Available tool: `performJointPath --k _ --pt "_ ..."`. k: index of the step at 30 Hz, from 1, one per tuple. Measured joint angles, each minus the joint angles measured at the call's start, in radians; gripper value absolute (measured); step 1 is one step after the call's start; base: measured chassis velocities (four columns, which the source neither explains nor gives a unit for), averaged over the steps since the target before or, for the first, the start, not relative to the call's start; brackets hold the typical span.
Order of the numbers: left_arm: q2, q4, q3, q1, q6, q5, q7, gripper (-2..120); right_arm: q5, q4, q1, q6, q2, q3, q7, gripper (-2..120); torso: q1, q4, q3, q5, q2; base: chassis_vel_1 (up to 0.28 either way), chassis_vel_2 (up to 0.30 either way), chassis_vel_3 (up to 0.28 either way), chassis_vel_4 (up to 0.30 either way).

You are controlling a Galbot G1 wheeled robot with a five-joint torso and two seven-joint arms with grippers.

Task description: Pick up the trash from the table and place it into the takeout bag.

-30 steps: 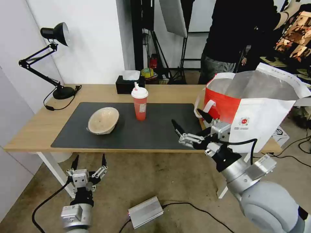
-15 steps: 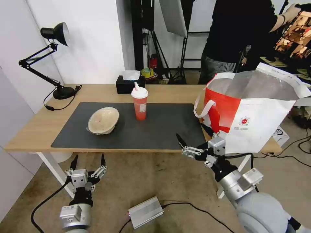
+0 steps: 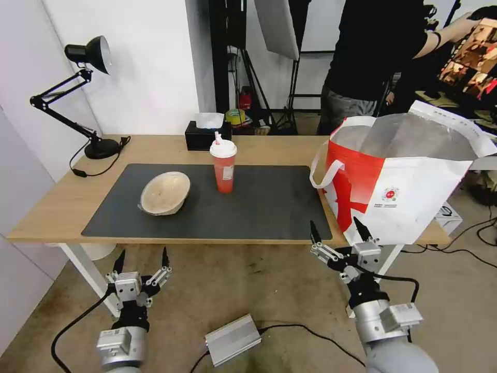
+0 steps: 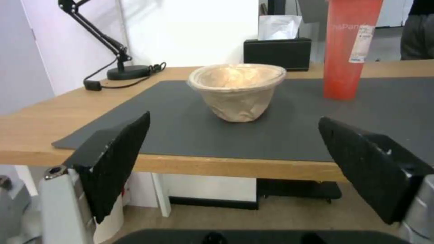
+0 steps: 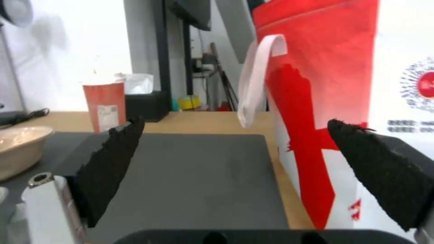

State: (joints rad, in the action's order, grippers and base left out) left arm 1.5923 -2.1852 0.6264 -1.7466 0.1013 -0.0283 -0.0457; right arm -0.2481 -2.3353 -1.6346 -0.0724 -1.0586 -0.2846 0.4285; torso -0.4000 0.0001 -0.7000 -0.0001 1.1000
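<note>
Head view: right pincer (image 3: 336, 231) spread wide below the worktop (image 3: 62, 207) edge beside the takeout bag (image 3: 409, 191); left pincer (image 3: 143, 256) wide, parked low.

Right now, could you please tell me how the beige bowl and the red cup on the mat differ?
The beige bowl is low, wide and open-topped; the red cup is tall, narrow and closed by a white lid with a straw. The bowl looks crumpled and leans to one side, while the cup stands upright. The bowl sits nearer the table's front edge and the lamp's side. Both rest on the dark mat, apart.
</note>
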Motion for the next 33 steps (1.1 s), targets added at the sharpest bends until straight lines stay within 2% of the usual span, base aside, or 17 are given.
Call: performJointPath --k 12,24,33 --pt "0.000 0.000 0.001 -0.003 0.001 0.000 0.000 100 0.052 0.017 -0.047 -0.051 -0.047 -0.006 0.027 100 0.000 0.0000 0.000 0.0001 0.000 0.000 0.000 0.000 0.000" --pt "0.000 0.000 0.004 -0.004 0.002 0.000 0.000 100 0.084 0.086 -0.066 -0.122 0.002 -0.061 0.047 100 0.000 0.0000 0.000 0.0002 0.000 0.000 0.000 0.000 0.000" --pt "0.000 0.000 0.004 -0.006 0.002 0.000 0.000 100 0.089 0.108 -0.082 -0.145 0.018 -0.065 0.057 100 0.000 -0.0001 0.000 0.0002 0.000 0.000 0.000 0.000 0.000"
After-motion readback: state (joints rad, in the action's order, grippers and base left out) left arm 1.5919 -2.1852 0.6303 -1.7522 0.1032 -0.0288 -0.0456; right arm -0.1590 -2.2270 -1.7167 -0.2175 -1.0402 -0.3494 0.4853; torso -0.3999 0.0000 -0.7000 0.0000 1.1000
